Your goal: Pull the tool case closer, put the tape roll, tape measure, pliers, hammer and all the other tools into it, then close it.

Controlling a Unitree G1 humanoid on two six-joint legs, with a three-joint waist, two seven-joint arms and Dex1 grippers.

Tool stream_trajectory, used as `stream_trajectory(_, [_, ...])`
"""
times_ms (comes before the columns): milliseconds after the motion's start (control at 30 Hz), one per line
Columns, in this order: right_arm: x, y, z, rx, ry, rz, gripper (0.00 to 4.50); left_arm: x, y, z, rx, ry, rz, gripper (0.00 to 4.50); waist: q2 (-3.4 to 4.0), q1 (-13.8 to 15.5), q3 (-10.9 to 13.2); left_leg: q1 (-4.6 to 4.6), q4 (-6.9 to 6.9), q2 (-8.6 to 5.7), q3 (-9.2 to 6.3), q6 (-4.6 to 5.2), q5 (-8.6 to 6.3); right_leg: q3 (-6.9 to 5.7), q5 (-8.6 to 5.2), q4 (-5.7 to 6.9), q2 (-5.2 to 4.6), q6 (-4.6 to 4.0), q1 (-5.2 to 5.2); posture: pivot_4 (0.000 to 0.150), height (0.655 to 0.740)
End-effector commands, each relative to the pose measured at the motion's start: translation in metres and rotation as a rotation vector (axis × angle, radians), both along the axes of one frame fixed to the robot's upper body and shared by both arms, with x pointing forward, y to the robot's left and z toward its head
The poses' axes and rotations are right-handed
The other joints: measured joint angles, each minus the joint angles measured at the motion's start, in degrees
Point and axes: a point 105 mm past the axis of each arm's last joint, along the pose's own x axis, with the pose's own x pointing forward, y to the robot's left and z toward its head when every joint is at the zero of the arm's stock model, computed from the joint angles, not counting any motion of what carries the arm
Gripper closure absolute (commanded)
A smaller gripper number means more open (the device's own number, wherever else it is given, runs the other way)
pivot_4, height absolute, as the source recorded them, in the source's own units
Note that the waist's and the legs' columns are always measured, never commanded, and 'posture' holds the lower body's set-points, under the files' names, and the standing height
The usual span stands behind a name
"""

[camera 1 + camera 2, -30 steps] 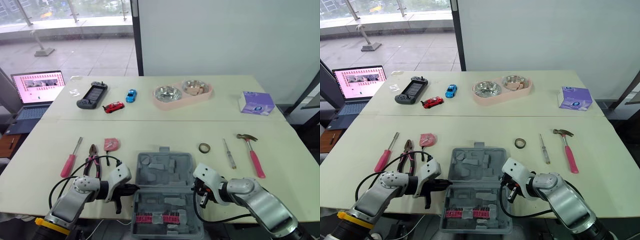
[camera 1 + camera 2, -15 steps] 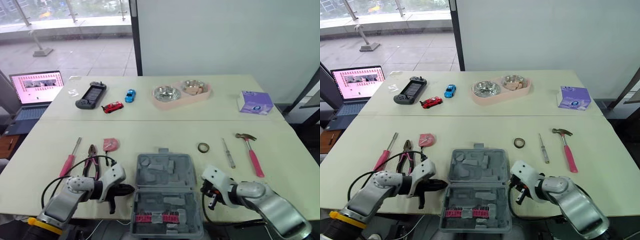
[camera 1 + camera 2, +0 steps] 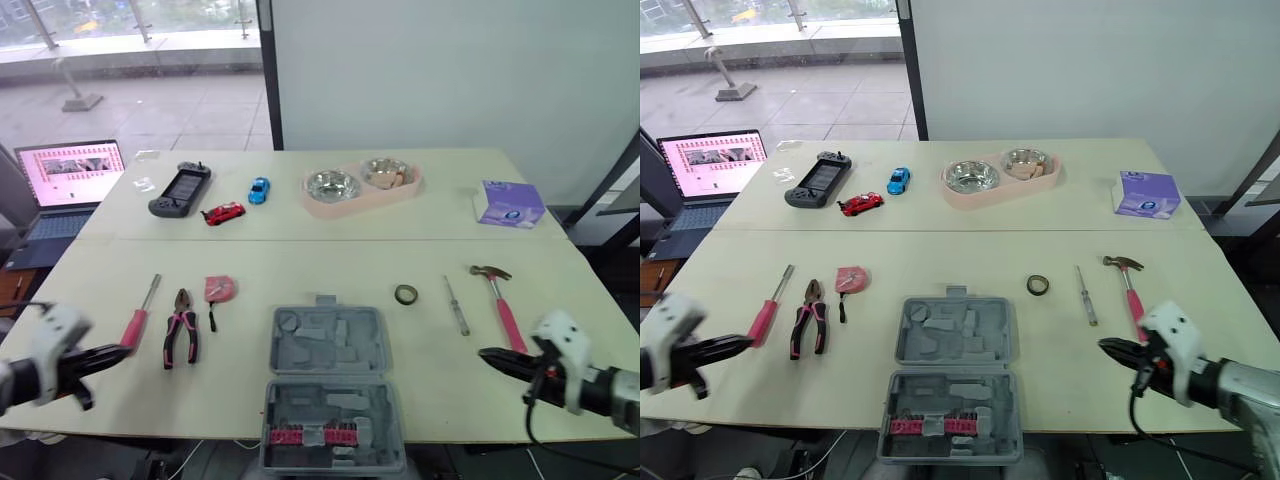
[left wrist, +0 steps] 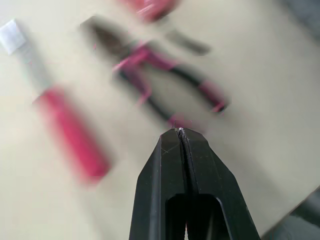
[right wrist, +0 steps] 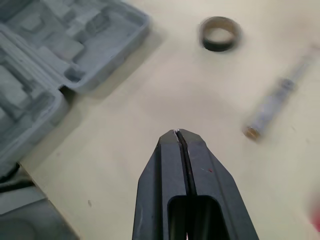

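At six o'clock on the table (image 3: 300, 265) the grey tool case (image 3: 332, 385) lies open and flat (moulded hollows, a row of red bits (image 3: 310, 436) in its near half), left gripper (image 4: 180, 131) at its nine o'clock, right gripper (image 5: 177, 131) at three, both pinched together.

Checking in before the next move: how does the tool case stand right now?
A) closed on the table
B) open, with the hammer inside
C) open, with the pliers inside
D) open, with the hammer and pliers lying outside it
D: the tool case lies open, while the hammer lies to its right and the pliers to its left, both on the table and apart from it.
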Motion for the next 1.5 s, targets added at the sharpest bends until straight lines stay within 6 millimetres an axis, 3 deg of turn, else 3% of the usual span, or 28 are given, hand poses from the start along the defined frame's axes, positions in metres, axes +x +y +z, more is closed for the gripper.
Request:
stream_trajectory(33, [-0.003,-0.031,0.014,0.02,-0.066,-0.071,3.68,-0.02,0.043,0.014,0.037,-0.06,0.16,4.5,-0.05,-0.1,0.0,0.0,0.0,0.01,0.01,0.0,0.0,0.0,0.0,0.0,0.0,-0.01,-0.01,0.15,0.736])
stream_trajectory(67, [-0.004,-0.038,0.014,0.029,-0.071,-0.094,3.21,-0.025,0.051,0.013,0.032,-0.069,0.199,4.5,-0.07,-0.1,0.0,0.0,0.0,0.01,0.02,0.0,0.0,0.01,-0.01,0.0,-0.01,-0.02,0.0,0.15,0.736])
stream_trajectory(133, [-0.008,-0.049,0.011,0.035,-0.071,-0.114,2.17,-0.036,0.067,0.012,0.02,-0.088,0.284,3.94,-0.08,-0.1,0.0,0.0,0.01,0.02,0.03,-0.01,0.0,0.0,-0.02,0.0,-0.02,-0.03,0.0,0.15,0.736])
stream_trajectory(267, [-0.014,-0.067,-0.001,-0.006,-0.05,-0.15,0.08,-0.052,0.085,0.004,0.075,-0.074,0.351,2.05,-0.08,0.1,0.0,-0.02,-0.01,0.01,0.03,-0.01,-0.01,0.0,-0.02,-0.01,-0.04,-0.02,-0.02,0.15,0.736])
stream_trajectory(400, [-0.015,-0.07,-0.01,-0.022,-0.036,-0.147,0.0,-0.052,0.088,0.005,0.071,-0.093,0.357,0.07,-0.09,0.0,0.0,-0.01,-0.01,0.0,0.04,-0.01,-0.01,0.01,-0.02,-0.01,-0.05,-0.02,-0.01,0.15,0.736])
stream_trajectory(600, [-0.012,-0.068,-0.009,-0.017,-0.056,-0.139,0.0,-0.045,0.081,0.004,0.055,-0.088,0.327,0.07,-0.08,-0.2,0.0,0.0,-0.01,0.01,0.04,-0.01,-0.02,0.02,-0.01,0.0,-0.05,-0.02,-0.02,0.15,0.736])
stream_trajectory(767, [-0.006,-0.053,-0.002,-0.016,-0.078,-0.113,0.0,-0.027,0.058,0.004,0.031,-0.097,0.222,0.07,-0.04,-0.2,0.0,-0.01,0.0,0.01,0.05,-0.02,-0.02,0.02,-0.01,0.0,-0.05,-0.02,-0.02,0.15,0.736])
stream_trajectory(833, [-0.003,-0.04,0.001,0.008,-0.07,-0.097,0.0,-0.014,0.039,0.006,-0.015,-0.15,0.162,0.07,0.0,-0.1,0.0,-0.01,0.0,0.01,0.05,-0.02,-0.01,0.03,-0.01,0.0,-0.06,-0.02,-0.01,0.15,0.736])
stream_trajectory(967, [0.002,0.012,0.006,0.075,-0.029,0.001,0.0,-0.001,-0.025,0.001,-0.111,-0.152,-0.081,0.07,-0.05,0.0,0.0,-0.02,0.0,0.02,0.03,-0.02,-0.02,0.05,0.05,0.0,-0.06,0.08,-0.02,0.15,0.736])
stream_trajectory(1067, [0.017,0.043,0.005,0.06,-0.039,0.011,0.0,0.014,-0.065,0.013,-0.125,-0.274,-0.205,0.07,-0.09,0.0,0.0,-0.05,0.01,0.02,0.03,-0.03,-0.02,0.06,0.09,0.0,-0.05,0.1,-0.06,0.15,0.736])
stream_trajectory(1167, [0.044,0.069,0.005,0.054,-0.056,-0.034,0.0,0.012,-0.11,0.02,-0.164,-0.351,-0.382,0.07,-0.09,-0.1,0.0,-0.04,0.06,0.02,0.07,-0.05,0.0,0.09,0.07,-0.01,-0.05,-0.12,-0.06,0.15,0.736])
stream_trajectory(1333, [0.077,0.106,0.0,0.034,-0.042,-0.021,0.0,-0.007,-0.155,0.023,-0.233,-0.276,-0.64,0.07,-0.09,0.0,0.0,-0.14,0.0,0.02,0.09,-0.04,0.0,0.12,0.12,0.0,-0.02,-0.03,-0.22,0.15,0.736])
stream_trajectory(1500, [0.105,0.103,-0.017,-0.082,0.008,-0.063,0.0,-0.003,-0.169,0.039,-0.272,-0.32,-0.712,0.07,0.0,0.5,0.0,-0.2,0.02,-0.02,0.06,-0.03,0.01,0.1,0.07,0.03,-0.02,-0.13,-0.25,0.15,0.736])
